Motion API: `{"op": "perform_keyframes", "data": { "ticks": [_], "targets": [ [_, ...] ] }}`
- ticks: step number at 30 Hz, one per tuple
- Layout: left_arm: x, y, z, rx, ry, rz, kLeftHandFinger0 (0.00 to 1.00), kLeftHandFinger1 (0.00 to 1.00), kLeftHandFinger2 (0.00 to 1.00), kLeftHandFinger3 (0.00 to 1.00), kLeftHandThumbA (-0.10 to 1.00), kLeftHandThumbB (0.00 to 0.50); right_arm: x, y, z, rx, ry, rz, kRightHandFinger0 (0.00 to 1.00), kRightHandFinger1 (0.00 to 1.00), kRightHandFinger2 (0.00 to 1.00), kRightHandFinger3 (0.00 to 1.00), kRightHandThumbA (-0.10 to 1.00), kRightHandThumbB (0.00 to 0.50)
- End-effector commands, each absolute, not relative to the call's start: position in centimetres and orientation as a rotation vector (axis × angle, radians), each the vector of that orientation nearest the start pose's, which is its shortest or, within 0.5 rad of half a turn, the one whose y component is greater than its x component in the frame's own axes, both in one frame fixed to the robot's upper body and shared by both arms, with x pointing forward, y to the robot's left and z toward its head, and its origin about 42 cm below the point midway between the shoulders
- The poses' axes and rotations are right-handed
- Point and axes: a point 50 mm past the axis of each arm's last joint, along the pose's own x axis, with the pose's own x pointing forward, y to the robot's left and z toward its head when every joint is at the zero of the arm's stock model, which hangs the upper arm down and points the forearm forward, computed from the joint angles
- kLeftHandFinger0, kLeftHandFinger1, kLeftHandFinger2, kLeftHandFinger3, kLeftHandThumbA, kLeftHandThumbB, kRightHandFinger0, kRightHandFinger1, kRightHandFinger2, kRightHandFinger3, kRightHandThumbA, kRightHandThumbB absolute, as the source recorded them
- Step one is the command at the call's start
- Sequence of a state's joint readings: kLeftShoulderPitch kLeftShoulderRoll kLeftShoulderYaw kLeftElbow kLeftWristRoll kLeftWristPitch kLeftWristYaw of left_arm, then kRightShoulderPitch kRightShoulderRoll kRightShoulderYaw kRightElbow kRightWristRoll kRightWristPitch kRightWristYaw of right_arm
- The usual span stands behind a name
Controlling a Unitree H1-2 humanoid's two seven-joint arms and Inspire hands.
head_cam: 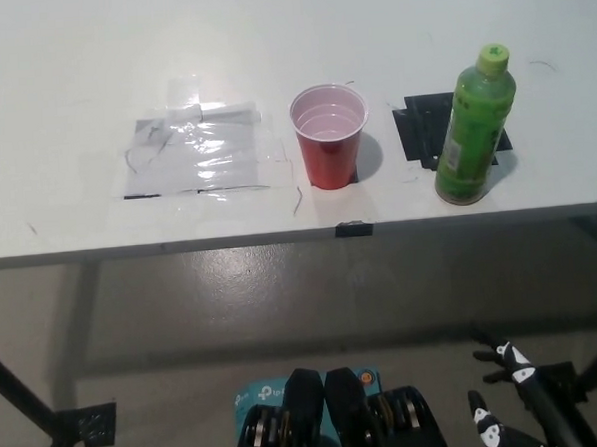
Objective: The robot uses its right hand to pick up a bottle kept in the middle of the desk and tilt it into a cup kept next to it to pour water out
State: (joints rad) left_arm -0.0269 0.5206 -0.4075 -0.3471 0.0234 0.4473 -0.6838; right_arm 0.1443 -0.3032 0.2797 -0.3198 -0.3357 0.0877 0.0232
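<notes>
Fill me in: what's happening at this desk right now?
Nothing is being handled yet. A green bottle stands upright and capped just in front of a black tape patch on the white desk, with a red cup standing apart beside it. The robot's black right hand is low at the bottom right, below the desk edge, fingers apart and holding nothing. The left hand is not in view. A clear taped sheet lies to the left of the cup.
</notes>
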Motion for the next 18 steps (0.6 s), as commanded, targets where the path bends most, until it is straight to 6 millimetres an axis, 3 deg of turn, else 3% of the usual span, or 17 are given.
{"op": "perform_keyframes", "data": {
  "ticks": [1,13,18],
  "targets": [
    [24.45,23.36,14.92,0.529,0.335,-1.016,1.00,1.00,1.00,1.00,0.54,0.500,22.87,-22.67,14.33,-0.584,-0.162,0.299,0.70,0.88,0.97,1.00,0.31,0.229],
    [24.46,23.34,15.02,0.500,0.328,-1.006,1.00,1.00,1.00,1.00,0.48,0.500,23.07,-22.55,14.32,-0.603,-0.169,0.320,0.69,0.88,0.99,1.00,0.31,0.236],
    [24.50,23.36,15.06,0.529,0.318,-1.012,1.00,1.00,1.00,1.00,0.53,0.500,23.02,-22.43,14.45,-0.613,-0.170,0.327,0.69,0.88,0.98,1.00,0.31,0.239]
  ]
}}
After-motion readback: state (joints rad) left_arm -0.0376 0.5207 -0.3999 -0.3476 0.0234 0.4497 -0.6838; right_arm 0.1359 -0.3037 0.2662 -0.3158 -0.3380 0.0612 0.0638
